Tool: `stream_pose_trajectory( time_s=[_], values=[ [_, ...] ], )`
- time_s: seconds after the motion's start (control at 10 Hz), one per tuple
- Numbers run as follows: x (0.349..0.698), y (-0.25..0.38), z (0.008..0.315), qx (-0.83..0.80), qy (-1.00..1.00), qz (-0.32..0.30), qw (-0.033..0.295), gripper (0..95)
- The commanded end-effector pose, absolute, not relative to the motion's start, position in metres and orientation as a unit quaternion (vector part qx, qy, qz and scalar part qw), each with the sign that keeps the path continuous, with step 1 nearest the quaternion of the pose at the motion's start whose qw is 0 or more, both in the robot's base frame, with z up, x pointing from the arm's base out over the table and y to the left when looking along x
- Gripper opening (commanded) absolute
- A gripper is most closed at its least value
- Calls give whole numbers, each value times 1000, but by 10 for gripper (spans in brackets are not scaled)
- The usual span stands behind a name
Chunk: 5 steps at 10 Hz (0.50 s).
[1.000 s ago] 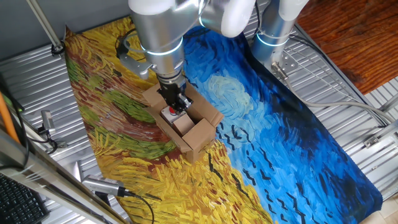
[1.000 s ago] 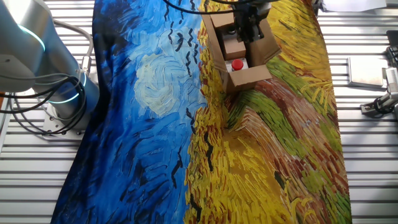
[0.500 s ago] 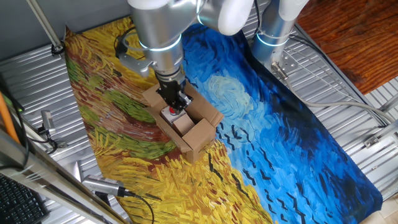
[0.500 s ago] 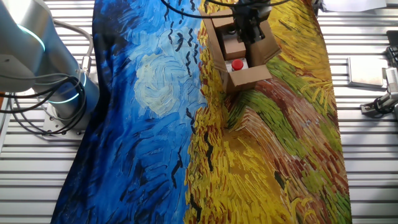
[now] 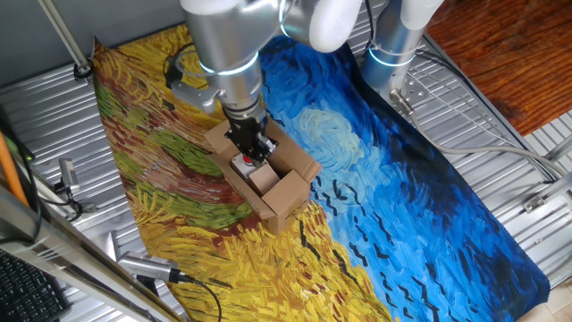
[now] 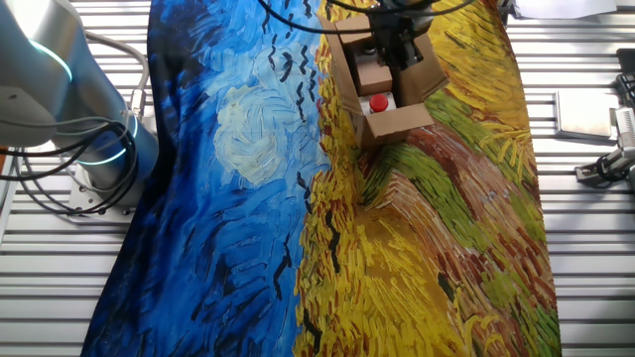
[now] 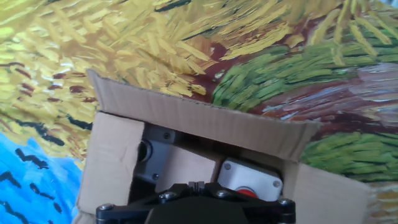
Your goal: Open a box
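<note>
The brown cardboard box (image 5: 284,191) stands on the painted cloth with its top flaps folded outward. It also shows in the other fixed view (image 6: 400,119) and in the hand view (image 7: 186,115). Inside lies a white part with a red button (image 6: 379,102) and a smaller cardboard piece (image 5: 262,177). My gripper (image 5: 253,148) hangs over the open top, fingertips down at the rim level. In the hand view the gripper (image 7: 198,184) has its fingertips pressed together with nothing between them. The far long flap stands up in front of it.
The painted cloth (image 5: 402,206) covers the ribbed metal table (image 5: 500,107). The robot base (image 6: 89,149) stands at the cloth's blue side with cables. Metal tools (image 5: 147,266) and a clamp (image 5: 67,174) lie at the yellow side's edge.
The arm's upper part has edged slightly sideways. The gripper stays over the open box and the box has not moved.
</note>
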<state>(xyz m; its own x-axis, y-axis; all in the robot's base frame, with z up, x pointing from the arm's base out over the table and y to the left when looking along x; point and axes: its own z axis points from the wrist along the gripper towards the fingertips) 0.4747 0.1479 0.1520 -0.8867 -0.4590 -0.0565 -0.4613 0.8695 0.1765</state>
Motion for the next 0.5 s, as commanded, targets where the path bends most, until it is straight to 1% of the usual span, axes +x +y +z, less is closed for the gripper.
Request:
stream_pose_trajectory(
  time_s=[0.1, 0.3, 0.5],
  values=[
    [470, 162, 143, -218, 971, 96, 10, 0],
    [468, 183, 136, -208, 973, 100, 16, 0],
    [466, 206, 136, -188, 976, 107, 17, 0]
  ],
)
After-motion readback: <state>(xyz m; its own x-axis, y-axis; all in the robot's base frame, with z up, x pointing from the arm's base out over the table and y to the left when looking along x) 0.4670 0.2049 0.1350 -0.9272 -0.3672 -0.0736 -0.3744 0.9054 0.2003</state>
